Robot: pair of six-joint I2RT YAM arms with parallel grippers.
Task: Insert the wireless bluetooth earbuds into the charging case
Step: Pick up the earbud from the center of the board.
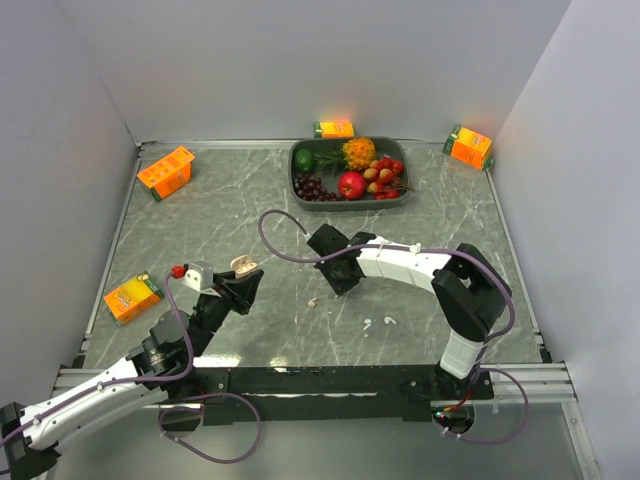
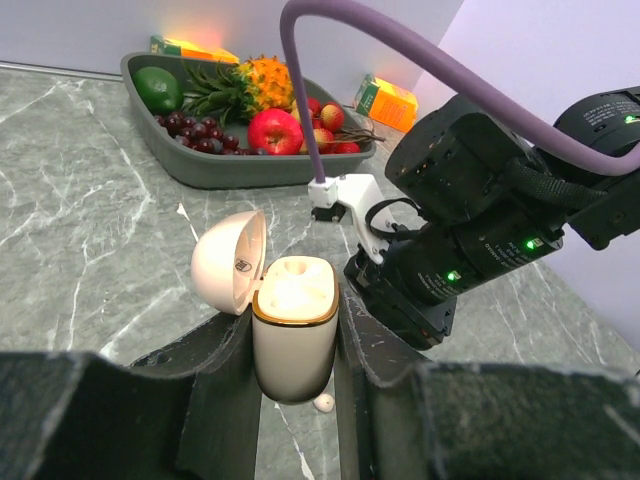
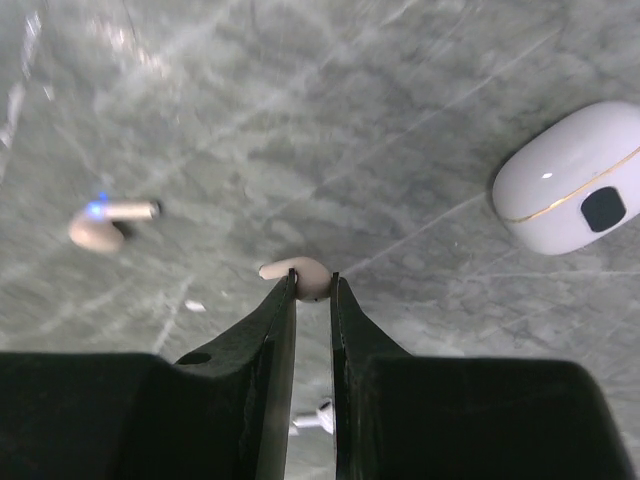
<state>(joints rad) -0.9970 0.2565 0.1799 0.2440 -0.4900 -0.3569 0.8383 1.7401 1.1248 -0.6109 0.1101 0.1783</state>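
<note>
My left gripper [image 1: 245,278] is shut on the cream charging case [image 1: 243,266] and holds it upright above the table with the lid open. The left wrist view shows the case [image 2: 290,350] between my fingers, its lid [image 2: 230,262] swung left, its wells empty. My right gripper [image 1: 342,280] is shut on one cream earbud [image 3: 300,272] at its fingertips [image 3: 288,300]. Loose earbuds lie on the table [image 1: 312,301] [image 1: 367,323] [image 1: 389,320]; one lies at the left of the right wrist view [image 3: 100,225]. A pale rounded case shape with a gold line [image 3: 570,190] shows at that view's right.
A grey fruit tray [image 1: 298,160] stands at the back. Orange juice cartons sit at the back left [image 1: 166,172], near left [image 1: 133,297], back middle [image 1: 335,128] and back right [image 1: 469,147]. The right arm's body [image 2: 470,230] is close beside the case.
</note>
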